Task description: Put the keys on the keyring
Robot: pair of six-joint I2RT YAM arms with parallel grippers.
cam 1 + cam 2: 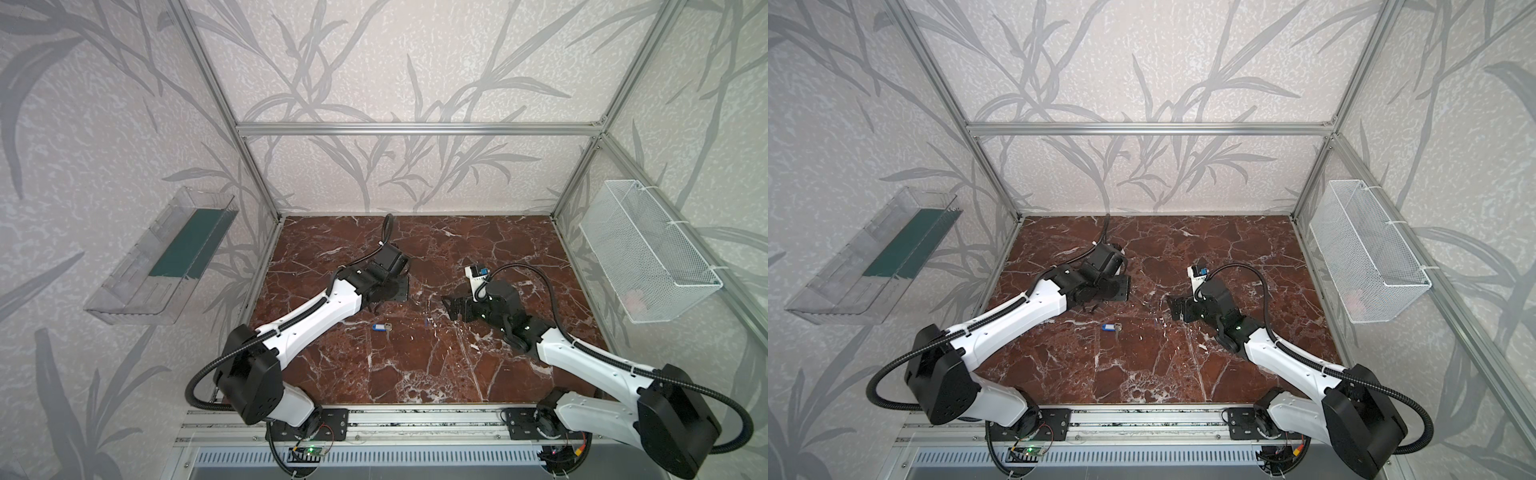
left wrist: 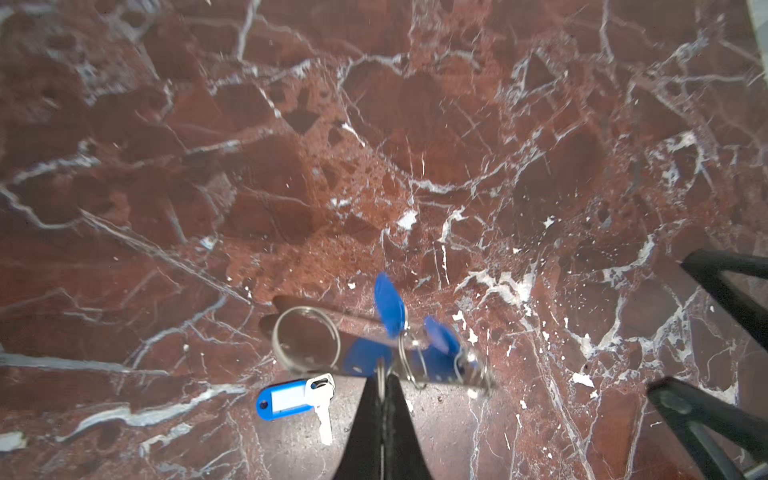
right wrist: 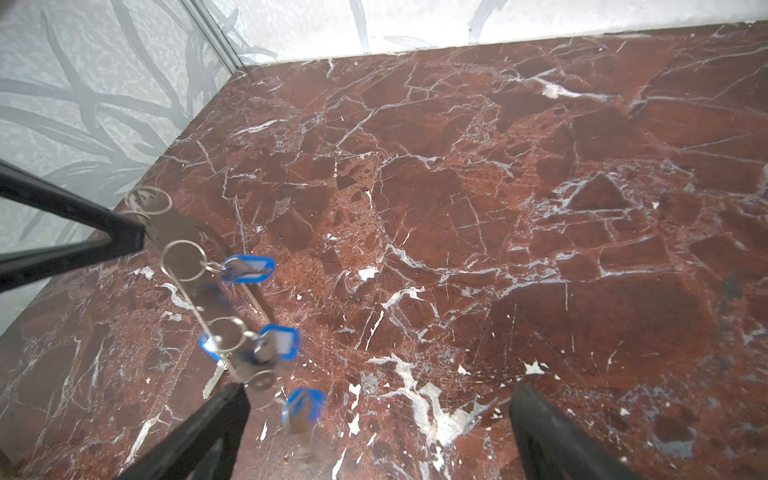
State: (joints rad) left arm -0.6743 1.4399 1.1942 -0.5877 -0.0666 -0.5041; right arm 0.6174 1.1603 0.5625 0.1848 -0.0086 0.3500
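**Marble desk: keyring clamped in the left pincer, one key lying loose**

Red-brown marble with white veins covers the desk (image 1: 415, 365), boxed in by leaf-patterned walls and an aluminium frame (image 1: 415, 129).

In both top views a clear plastic bin (image 1: 162, 257) hangs on the left-hand wall and a white mesh basket (image 1: 648, 253) on the right-hand one. The left arm (image 1: 316, 309) reaches toward the desk's middle, and its wrist covers whatever it carries. The right pincer (image 1: 449, 308) faces it from well apart, jaws spread wide and empty. Print on the white module (image 1: 473, 278) above it is too small to read. A loose key (image 1: 387, 327) with its blue tag (image 1: 378, 328) lies flat on the marble between the arms, nearer the left one.

From the left wrist, the left pincer (image 2: 383, 384) is closed tight on the edge of the keyring (image 2: 353, 328), a shiny plate seen nearly edge-on. A wire ring (image 2: 306, 309) and blurred hanging tags (image 2: 388, 303) are on the plate. The loose key lies just beside the pincer, and I can read nothing on its tag's white label.

From the right wrist, the keyring slants from the left pincer's finger (image 3: 124, 232) toward the right pincer's near finger (image 3: 208, 428). Keys (image 3: 266, 353) with blue tags dangle from its rings, their white labels unreadable. One dangling key and bare marble show between the right pincer's wide-set fingers.
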